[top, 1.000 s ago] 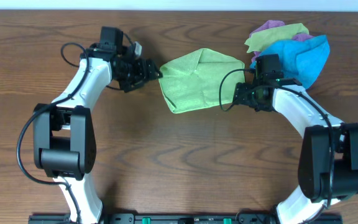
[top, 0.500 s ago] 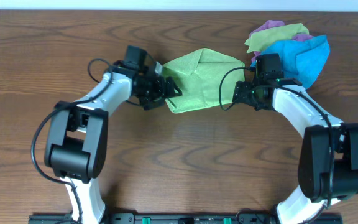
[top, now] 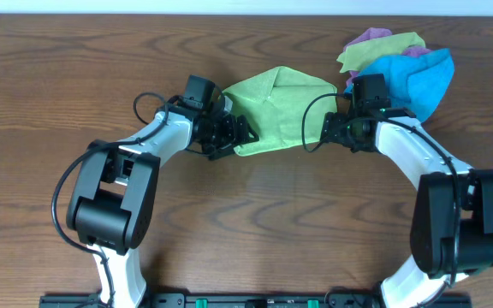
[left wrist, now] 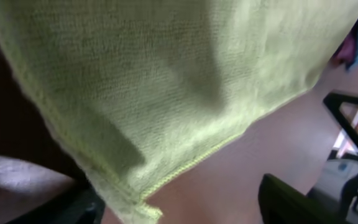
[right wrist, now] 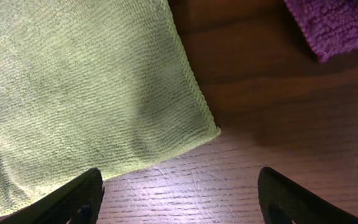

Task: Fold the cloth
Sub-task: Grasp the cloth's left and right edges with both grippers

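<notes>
Cloth: green, lying rumpled on the table at 12 o'clock from centre. The left tool is released, jaws spread either side of the cloth's 8 o'clock corner. The right tool is also released, jaws spread just short of the 4 o'clock corner and gripping nothing.

Hazards:
- The left jaws may close on the hem alone, or on a single layer, so the corner slips out on lifting.
- Unequal grasps would skew the fold.
- The pile of spare cloths at 2 o'clock lies close to the right arm and could be dragged.
</notes>
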